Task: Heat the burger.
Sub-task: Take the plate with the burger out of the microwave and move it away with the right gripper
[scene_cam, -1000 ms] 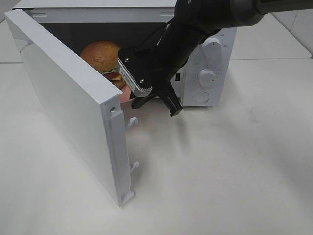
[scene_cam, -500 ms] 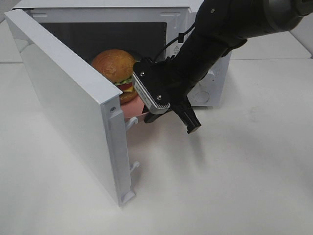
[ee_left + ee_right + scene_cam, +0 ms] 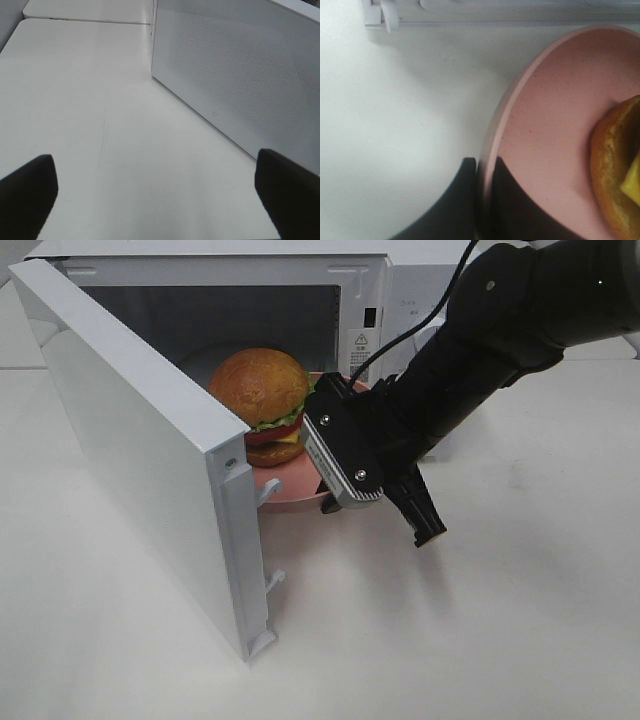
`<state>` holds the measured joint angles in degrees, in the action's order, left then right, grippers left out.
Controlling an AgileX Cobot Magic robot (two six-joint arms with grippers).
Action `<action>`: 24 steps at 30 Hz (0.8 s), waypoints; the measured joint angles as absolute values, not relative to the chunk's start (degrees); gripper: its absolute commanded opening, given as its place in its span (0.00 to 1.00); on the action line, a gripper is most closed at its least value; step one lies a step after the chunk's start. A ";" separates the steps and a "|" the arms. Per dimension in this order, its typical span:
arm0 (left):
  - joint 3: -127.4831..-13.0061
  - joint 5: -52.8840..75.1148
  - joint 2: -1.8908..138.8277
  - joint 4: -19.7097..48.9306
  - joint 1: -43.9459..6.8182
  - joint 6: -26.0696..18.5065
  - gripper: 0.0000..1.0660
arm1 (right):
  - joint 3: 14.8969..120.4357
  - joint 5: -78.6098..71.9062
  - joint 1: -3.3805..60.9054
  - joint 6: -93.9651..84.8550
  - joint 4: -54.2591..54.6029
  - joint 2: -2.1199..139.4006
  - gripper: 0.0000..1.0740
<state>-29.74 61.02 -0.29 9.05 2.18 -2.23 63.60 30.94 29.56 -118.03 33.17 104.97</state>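
The burger (image 3: 262,405) looks tall, soft, tippy; right end effector (image 3: 482,175) rightly pinches the plate (image 3: 290,498) rim outside the microwave (image 3: 230,270); left end effector (image 3: 155,192) gapes empty.

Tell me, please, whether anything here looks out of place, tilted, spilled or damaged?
Nothing stands out. The burger sits upright and whole on the pink plate, whose rim the right pincer clamps at the mouth of the microwave. Its door is swung wide; no spills show on the table.

Bright, even overhead light; soft shadows; right wrist close-up blurred.
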 measured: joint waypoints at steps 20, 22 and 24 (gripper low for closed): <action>-29.74 61.02 -0.29 9.05 2.18 -2.23 0.94 | 42.80 23.15 29.56 -118.14 33.98 89.44 0.00; -29.74 61.02 -0.29 9.05 2.18 -2.23 0.94 | 40.97 22.40 29.56 -118.09 33.98 87.38 0.00; -29.74 61.02 -0.29 9.05 2.18 -2.23 0.94 | 39.94 22.06 29.56 -117.91 34.03 86.12 0.00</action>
<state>-29.74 61.02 -0.29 9.05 2.18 -2.23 39.94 22.06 29.56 -117.91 34.03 86.12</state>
